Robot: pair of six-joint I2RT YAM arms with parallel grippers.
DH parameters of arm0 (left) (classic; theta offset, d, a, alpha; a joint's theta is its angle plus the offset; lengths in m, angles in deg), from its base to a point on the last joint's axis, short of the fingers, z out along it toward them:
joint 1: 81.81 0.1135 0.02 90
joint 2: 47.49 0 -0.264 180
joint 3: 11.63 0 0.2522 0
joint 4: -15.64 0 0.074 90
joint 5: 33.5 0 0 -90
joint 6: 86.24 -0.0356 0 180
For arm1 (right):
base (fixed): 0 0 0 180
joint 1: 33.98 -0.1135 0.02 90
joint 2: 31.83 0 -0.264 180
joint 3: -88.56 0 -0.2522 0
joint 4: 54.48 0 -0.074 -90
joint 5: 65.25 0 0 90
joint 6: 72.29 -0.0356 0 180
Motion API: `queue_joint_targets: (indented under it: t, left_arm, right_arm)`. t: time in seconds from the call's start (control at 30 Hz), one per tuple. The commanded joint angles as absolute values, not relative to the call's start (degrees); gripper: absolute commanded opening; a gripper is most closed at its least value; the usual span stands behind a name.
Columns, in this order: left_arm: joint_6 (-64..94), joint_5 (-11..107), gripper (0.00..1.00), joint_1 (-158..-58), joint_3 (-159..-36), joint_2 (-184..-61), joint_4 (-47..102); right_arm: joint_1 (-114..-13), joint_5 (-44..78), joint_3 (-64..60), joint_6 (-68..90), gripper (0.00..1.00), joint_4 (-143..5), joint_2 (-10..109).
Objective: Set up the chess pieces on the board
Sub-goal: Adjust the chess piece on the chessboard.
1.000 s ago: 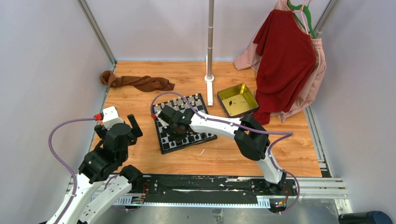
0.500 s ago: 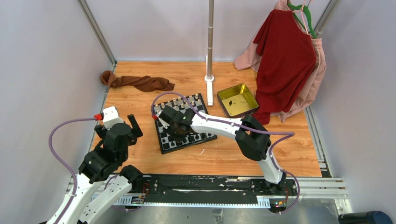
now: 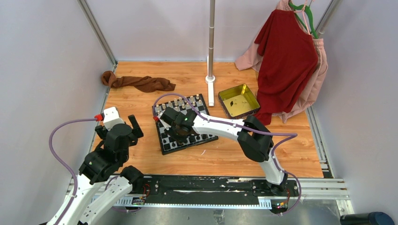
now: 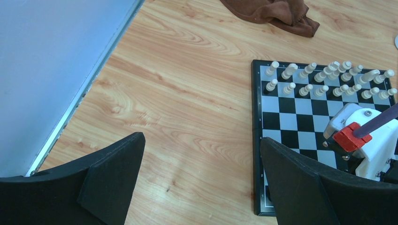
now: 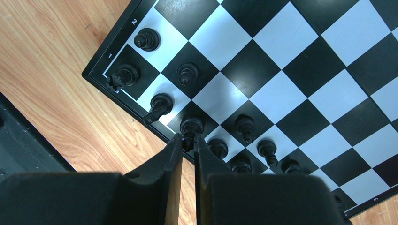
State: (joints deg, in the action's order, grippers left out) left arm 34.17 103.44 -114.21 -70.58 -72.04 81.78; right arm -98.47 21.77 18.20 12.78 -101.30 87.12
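The board (image 3: 168, 143) lies mid-table, and its near-left corner fills the right wrist view (image 5: 281, 93). My right gripper (image 5: 187, 138) is shut on the top of a black chess piece (image 5: 190, 125) standing on the board's near edge row. Several other black pieces (image 5: 245, 126) stand on the two near rows. Cream pieces (image 4: 324, 82) line the two far rows. From above, the right gripper (image 3: 179, 132) hangs over the board's near-left part. My left gripper (image 4: 202, 140) is open over bare wood left of the board, holding nothing.
A yellow-gold tin (image 3: 238, 100) sits right of the board. A brown cloth (image 3: 138, 82) lies at the far left. A pole on a white base (image 3: 210, 89) stands behind the board. Red and pink garments (image 3: 288, 61) hang at the far right.
My right gripper has shifted very slightly over the board, still shut on the black piece. The left arm has not moved.
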Motion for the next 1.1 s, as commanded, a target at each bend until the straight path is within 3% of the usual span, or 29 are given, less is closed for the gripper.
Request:
queue_joint_targets:
  t: [0.0, 0.27, 0.47, 0.57, 1.07]
  left_arm:
    - [34.0, 103.9, 1.00, -114.6, -70.1, -71.6, 80.8]
    - [34.0, 103.8, 1.00, -114.6, -70.1, -71.6, 80.8]
    - [33.9, 103.7, 1.00, -114.6, -70.1, -71.7, 80.8]
    - [33.9, 103.6, 1.00, -114.6, -70.1, -71.7, 80.8]
    - [33.9, 103.6, 1.00, -114.6, -70.2, -71.9, 80.8]
  right_arm:
    - [-99.2, 22.4, 17.1, 12.6, 0.00, -103.0, 85.1]
    - [-99.2, 22.5, 16.8, 12.5, 0.03, -103.0, 85.1]
    - [-99.2, 22.6, 16.8, 12.5, 0.23, -103.0, 85.2]
    - [-99.2, 22.6, 17.0, 12.5, 0.28, -103.0, 85.1]
    - [-99.2, 22.6, 18.3, 13.0, 0.31, -102.4, 83.7]
